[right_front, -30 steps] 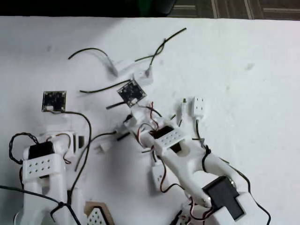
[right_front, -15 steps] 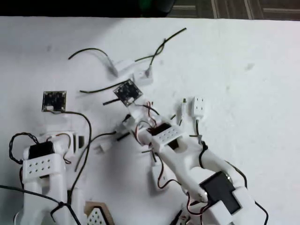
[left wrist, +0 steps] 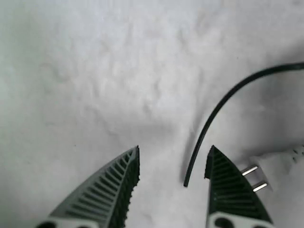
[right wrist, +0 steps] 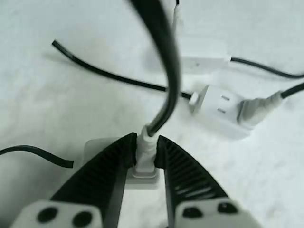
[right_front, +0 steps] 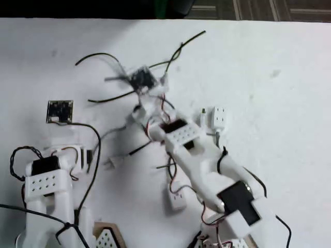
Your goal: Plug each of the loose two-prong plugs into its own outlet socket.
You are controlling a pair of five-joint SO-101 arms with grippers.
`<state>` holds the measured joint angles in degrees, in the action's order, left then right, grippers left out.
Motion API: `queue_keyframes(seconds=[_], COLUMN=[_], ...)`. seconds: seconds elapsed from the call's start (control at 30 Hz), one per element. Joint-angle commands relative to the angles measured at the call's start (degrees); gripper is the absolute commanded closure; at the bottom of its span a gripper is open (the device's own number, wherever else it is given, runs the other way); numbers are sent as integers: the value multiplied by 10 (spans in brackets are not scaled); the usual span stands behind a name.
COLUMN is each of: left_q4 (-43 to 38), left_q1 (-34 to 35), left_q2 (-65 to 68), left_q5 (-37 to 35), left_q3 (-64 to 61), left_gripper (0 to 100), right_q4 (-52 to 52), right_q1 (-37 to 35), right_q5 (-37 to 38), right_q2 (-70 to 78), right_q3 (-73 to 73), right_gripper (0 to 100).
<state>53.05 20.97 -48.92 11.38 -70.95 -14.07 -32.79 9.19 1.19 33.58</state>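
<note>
Holding in my right gripper: a white plug. The jaws are pinched tight on its body, and its black cord arches up and away.
Under that plug: a white block sits on the table right below my fingers. I cannot tell whether the prongs are in it.
Beside it: a white outlet shows two slots on its face, with a second corded plug against its end.
Right arm: it is stretched across the middle of the table, gripper end in among the tangle of cords. A dark square board, blurred, lies just past it.
Left gripper: the jaws are spread wide and low over the white table. The cut end of a black wire lies in the gap.
Loose two-prong plug: it lies flat just outside one of my left fingers, prongs pointing towards that finger, ungripped.
Left arm: it sits at the near left corner.
Other outlets: a white outlet block is just right of my right arm, and a small white socket lies against that arm's near side. A black square circuit board lies beyond my left arm.
</note>
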Motion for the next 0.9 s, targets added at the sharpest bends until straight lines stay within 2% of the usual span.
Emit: queue_keyframes(seconds=[0.0,0.23,0.4,0.47,0.63,0.87], left_q4=[-10,-11,-11,-11,-11,-12], left_q1=[6,6,4,4,4,10], left_q2=[-11,-10,-14,-14,-14,-14], left_q5=[6,7,39,39,40,38], left_q3=[3,2,-6,-6,-6,-4], left_gripper=[768,768,767,767,767,770], right_q4=[1,-12,-116,-170,-308,-549], right_q1=[15,34,30,29,34,3], right_q5=[-7,-7,-7,-7,-19,-169], right_q2=[42,198,193,154,34,-56], right_q3=[-104,-270,-312,-313,-312,-312], right_gripper=[982,957,765,729,772,833])
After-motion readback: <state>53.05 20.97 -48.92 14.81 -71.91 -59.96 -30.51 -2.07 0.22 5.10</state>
